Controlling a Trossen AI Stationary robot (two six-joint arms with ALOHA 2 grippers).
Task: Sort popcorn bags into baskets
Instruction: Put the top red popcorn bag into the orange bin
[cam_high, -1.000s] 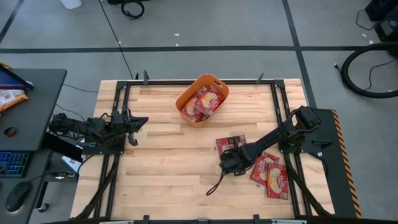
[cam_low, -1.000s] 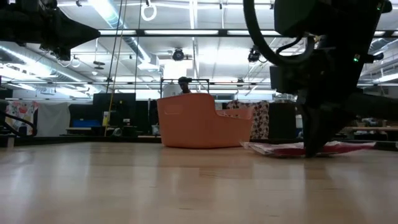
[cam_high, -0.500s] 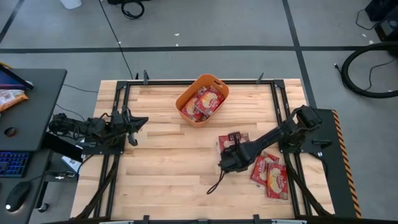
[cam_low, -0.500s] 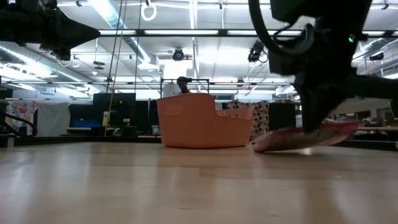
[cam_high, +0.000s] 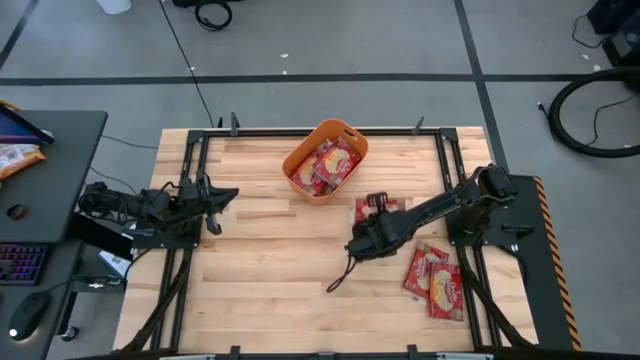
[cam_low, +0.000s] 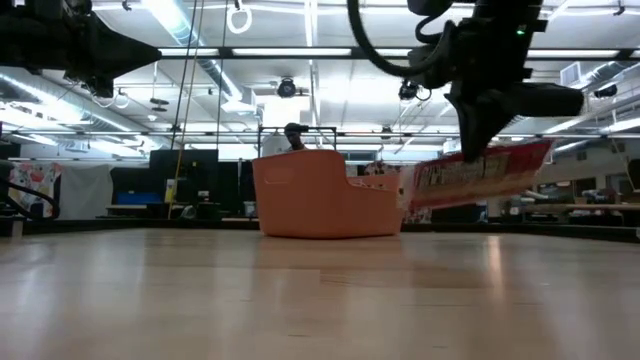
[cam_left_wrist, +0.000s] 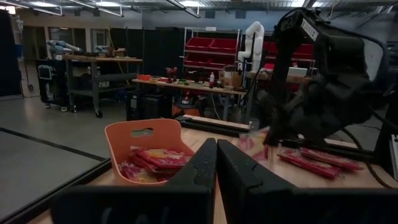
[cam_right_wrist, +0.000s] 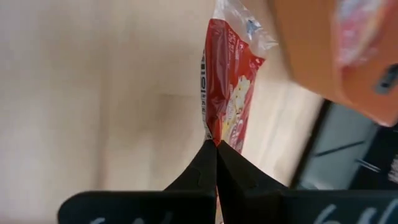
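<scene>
Low view: our right end effector (cam_low: 487, 152) clamps one popcorn bag (cam_low: 478, 176) above worktop (cam_low: 300, 290), beside orange tub (cam_low: 325, 195); left end effector (cam_high: 222, 198) closed, empty.

No legible txt in any view. Popcorn bag (cam_low: 478, 172) held by right end effector (cam_low: 470, 150) — white lettering on red wrapper, too blurred to read. Same bag (cam_right_wrist: 227, 93), right wrist view: dark print strip along edge, illegible. Bags in orange basket (cam_high: 300, 152) — print too small.
</scene>
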